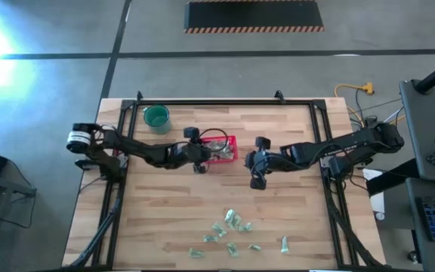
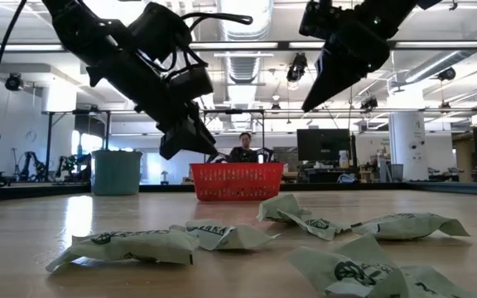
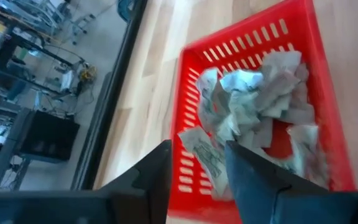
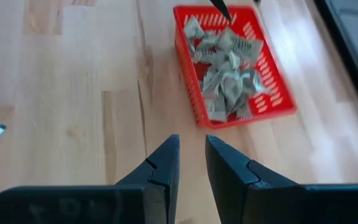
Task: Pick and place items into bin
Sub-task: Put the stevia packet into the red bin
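Left gripper (image 3: 197, 165) hangs over the red basket (image 3: 188, 74), fingers spread, empty. Right gripper (image 4: 191, 158) waits nearby, fingers slightly parted, empty. The packets (image 3: 253, 99) are lying below the basket's rim, with some of its red floor showing.

Wooden table (image 1: 172, 219): basket (image 1: 226, 149), cup (image 1: 156, 117), packets (image 1: 231, 230).

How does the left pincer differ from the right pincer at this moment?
The left pincer hangs over the red basket with a packet showing between its open fingers; the right pincer is over bare wood beside the basket with nothing between its fingers. The left gap is wider than the right. Both are dark, two-fingered and raised off the table.
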Controlling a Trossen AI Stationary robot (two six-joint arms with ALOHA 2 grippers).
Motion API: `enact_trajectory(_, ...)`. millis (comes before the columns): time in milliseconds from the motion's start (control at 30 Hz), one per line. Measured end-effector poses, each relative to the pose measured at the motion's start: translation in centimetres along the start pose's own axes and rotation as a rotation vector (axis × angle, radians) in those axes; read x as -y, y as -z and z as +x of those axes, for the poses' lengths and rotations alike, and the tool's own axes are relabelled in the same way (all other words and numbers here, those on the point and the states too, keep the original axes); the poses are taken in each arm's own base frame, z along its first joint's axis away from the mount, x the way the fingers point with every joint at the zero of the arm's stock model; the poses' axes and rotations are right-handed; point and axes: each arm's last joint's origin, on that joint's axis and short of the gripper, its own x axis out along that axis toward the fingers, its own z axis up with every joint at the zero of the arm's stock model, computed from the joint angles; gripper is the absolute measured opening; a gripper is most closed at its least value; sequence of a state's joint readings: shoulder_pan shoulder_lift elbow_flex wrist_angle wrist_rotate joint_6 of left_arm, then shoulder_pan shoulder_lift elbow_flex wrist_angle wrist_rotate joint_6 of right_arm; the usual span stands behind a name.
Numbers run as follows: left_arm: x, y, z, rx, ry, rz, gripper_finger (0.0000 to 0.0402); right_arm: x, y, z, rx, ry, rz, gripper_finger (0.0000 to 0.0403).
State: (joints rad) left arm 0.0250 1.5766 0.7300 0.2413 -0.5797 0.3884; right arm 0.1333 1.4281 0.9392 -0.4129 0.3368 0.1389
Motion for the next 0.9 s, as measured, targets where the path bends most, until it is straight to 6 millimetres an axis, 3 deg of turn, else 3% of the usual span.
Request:
enact_trajectory(133,0.2,0.1,-1.1,-0.036,0.037,0.005,0.0137,-0.1,1.0,0.4,-0.04,-0.04,0.133,0.0068)
enact_trajectory(400,0.0,-0.3,-4.6,-0.006,0.082,-0.03,0.0137,-2.7,3.3,0.4,-0.227,-0.448,0.22,0.0068)
enact_trajectory(600,-0.1,-0.7,-6.6,0.056,0.104,-0.063,0.0137,-6.8,5.3,-1.8,-0.372,-0.48,0.266,0.0068)
enact_trajectory(900,0.0,0.4,-7.5,0.063,0.115,-0.057,0.0137,-12.9,8.6,-6.3,-0.303,-0.413,0.28,0.0068)
